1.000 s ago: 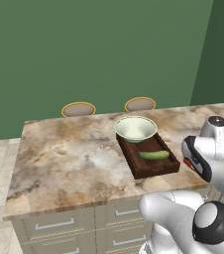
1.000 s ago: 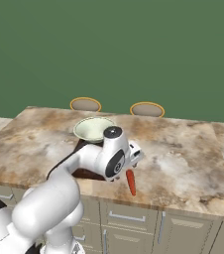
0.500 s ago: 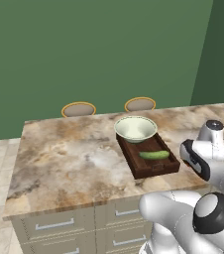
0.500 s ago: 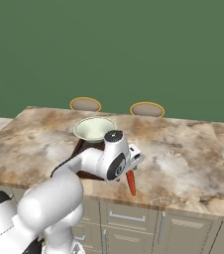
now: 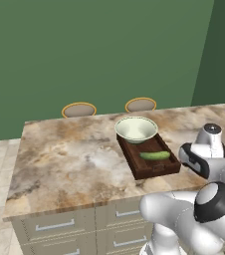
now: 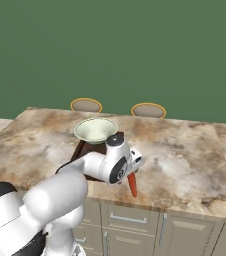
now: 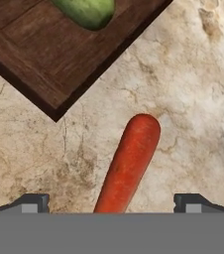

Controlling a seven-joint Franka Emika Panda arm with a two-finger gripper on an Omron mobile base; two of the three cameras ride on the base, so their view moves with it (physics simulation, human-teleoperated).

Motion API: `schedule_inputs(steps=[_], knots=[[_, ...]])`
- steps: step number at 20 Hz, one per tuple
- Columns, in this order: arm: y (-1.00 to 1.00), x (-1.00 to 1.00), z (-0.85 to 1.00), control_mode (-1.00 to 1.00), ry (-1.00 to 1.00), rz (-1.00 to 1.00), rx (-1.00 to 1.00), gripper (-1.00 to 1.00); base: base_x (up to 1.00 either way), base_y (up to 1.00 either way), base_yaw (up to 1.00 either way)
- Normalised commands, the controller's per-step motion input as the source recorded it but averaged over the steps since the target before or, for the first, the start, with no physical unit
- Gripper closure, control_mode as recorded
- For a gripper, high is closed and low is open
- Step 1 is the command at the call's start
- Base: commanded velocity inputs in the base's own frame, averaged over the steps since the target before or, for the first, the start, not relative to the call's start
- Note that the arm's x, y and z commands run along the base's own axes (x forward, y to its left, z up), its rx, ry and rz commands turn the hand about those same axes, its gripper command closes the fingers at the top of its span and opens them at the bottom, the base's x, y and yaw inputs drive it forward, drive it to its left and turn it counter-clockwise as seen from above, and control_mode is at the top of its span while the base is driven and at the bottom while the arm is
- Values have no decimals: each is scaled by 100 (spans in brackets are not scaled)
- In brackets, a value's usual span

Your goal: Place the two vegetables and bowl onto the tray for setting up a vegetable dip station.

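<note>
The slim orange-red carrot (image 7: 129, 163) lies on the marble counter just off a corner of the dark wooden tray (image 7: 59, 59), near the counter's front edge (image 6: 132, 184). My gripper (image 7: 111, 201) hangs open above it, a fingertip (image 7: 32, 202) on each side of the carrot's near part, not touching it. The green cucumber (image 5: 155, 155) lies inside the tray (image 5: 134, 167). The pale bowl (image 5: 136, 129) stands at the tray's far end; whether it rests on the tray I cannot tell.
Two yellow-rimmed stool seats (image 5: 78, 109) (image 5: 140, 104) stand behind the counter against the green wall. The counter's front edge (image 6: 175, 207) runs close to the carrot, with drawers below. Bare marble (image 5: 69, 154) spreads left of the tray.
The hand has sunk a little toward the carrot. The jaws have stayed open, and the tray, cucumber, bowl and carrot have not moved.
</note>
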Motion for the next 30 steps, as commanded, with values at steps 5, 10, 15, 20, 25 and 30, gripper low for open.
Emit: schedule_inputs(steps=[5,10,15,20,25,30], knots=[[0,7,-13,-100,0,0,0,-100,0,0,0],[-1,5,-13,-100,0,0,0,-100,0,0,0],[-2,4,-12,-100,0,0,0,-100,0,0,0],[-7,5,-13,-100,0,0,0,-100,0,0,0],[-6,7,-12,-100,0,0,0,-100,0,0,0],[-1,3,-14,-100,0,0,0,-100,0,0,0]])
